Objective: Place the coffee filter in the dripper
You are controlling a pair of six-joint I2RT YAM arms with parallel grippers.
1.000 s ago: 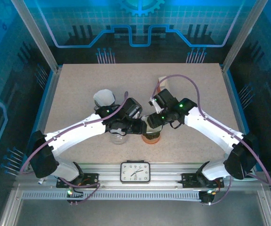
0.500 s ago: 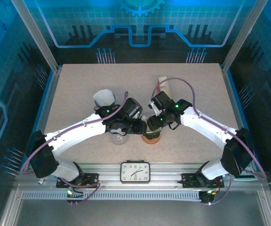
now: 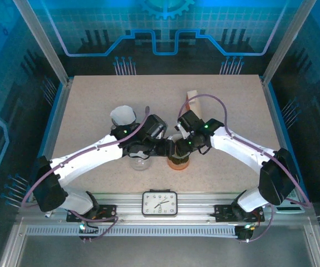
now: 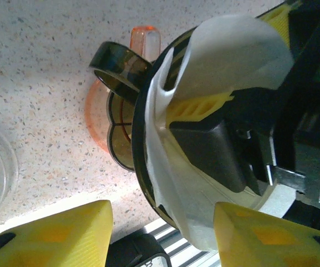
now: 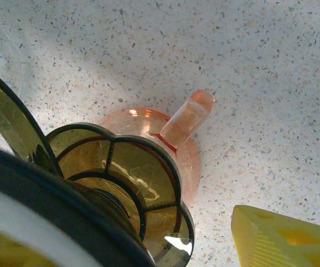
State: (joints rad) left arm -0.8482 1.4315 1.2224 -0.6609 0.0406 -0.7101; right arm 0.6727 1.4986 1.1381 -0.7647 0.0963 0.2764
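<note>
White coffee filter [image 4: 232, 55], straddled at the dripper [image 4: 142, 139] rim by the spread right gripper [image 3: 177, 147], may be snagged on withdrawal; left gripper [image 4: 162, 236] agape, empty.

A translucent orange plastic cup under a smoky ribbed dripper sits on the speckled white countertop [image 5: 260, 67]. A yellow fingertip [image 5: 282, 239] hangs just beside it, apart.

Top camera overhead, far, facing down; wrist cameras close (steep), sharing dripper [image 5: 121, 178].
</note>
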